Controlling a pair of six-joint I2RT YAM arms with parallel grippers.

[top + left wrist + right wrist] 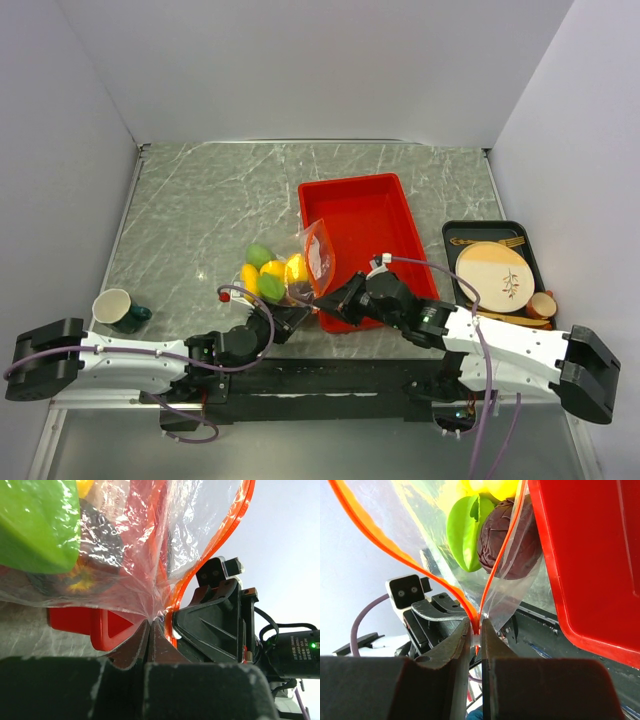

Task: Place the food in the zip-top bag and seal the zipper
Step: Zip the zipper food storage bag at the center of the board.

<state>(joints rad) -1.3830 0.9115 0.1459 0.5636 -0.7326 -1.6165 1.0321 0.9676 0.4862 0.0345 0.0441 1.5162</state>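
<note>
My left gripper (150,626) is clenched on a fold of the bag's (318,255) clear film, and my right gripper (476,632) is pinched on the zipper (469,614) where the two orange strips come together. The two sets of fingers sit close beside each other at the bag's near end. The mouth stands up above them, with the orange strips spreading apart. The bag rests on the table (190,210), just beside the near left corner of the red tray (365,215). Through the film I see the food (270,275) – yellow and green pieces from above, and a green one (465,537) touching a dark red one (502,540) in the right wrist view.
</note>
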